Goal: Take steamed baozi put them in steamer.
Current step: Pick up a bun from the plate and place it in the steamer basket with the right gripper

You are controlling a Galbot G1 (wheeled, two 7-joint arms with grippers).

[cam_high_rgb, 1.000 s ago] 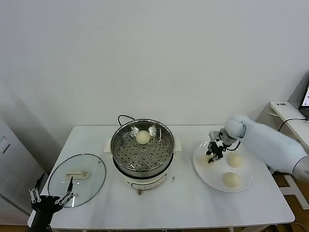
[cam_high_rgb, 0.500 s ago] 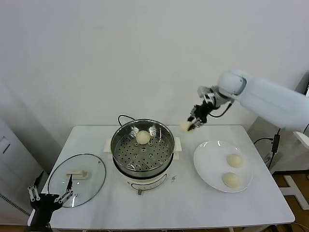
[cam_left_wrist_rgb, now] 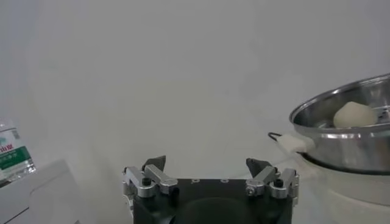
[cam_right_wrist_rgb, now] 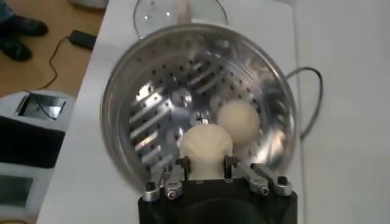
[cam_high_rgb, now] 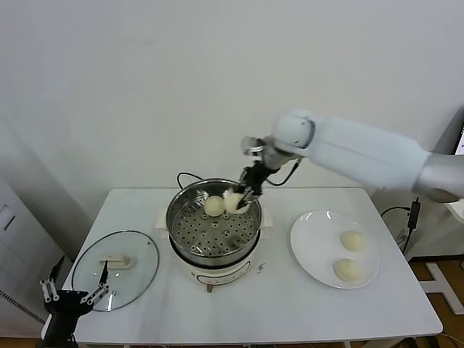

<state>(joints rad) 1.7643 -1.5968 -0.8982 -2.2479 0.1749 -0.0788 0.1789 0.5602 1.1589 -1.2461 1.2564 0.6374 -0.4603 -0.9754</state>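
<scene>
The steamer (cam_high_rgb: 217,255) is a shiny steel pot on a white base at mid-table. One steamed baozi (cam_high_rgb: 213,206) lies on its perforated tray toward the back. My right gripper (cam_high_rgb: 243,199) hangs over the back of the pot, shut on a second cream baozi (cam_high_rgb: 233,202). In the right wrist view this bun (cam_right_wrist_rgb: 206,146) sits between the fingers of the gripper (cam_right_wrist_rgb: 206,162), beside the lying bun (cam_right_wrist_rgb: 237,120) in the pot (cam_right_wrist_rgb: 122,115). Two more baozi (cam_high_rgb: 352,240) (cam_high_rgb: 347,270) rest on the white plate (cam_high_rgb: 312,250). My left gripper (cam_high_rgb: 72,296) (cam_left_wrist_rgb: 207,164) waits open, off the table's front-left corner.
A round glass lid (cam_high_rgb: 116,270) with a white handle lies flat on the table's left side. A black cord (cam_high_rgb: 187,176) runs behind the steamer. The white table's right edge is just past the plate. The left wrist view shows the steamer (cam_left_wrist_rgb: 347,146) from the side.
My right arm lifted a baozi off the plate and carried it left to above the steamer's back. The plate now holds two buns. The left arm stayed put.
</scene>
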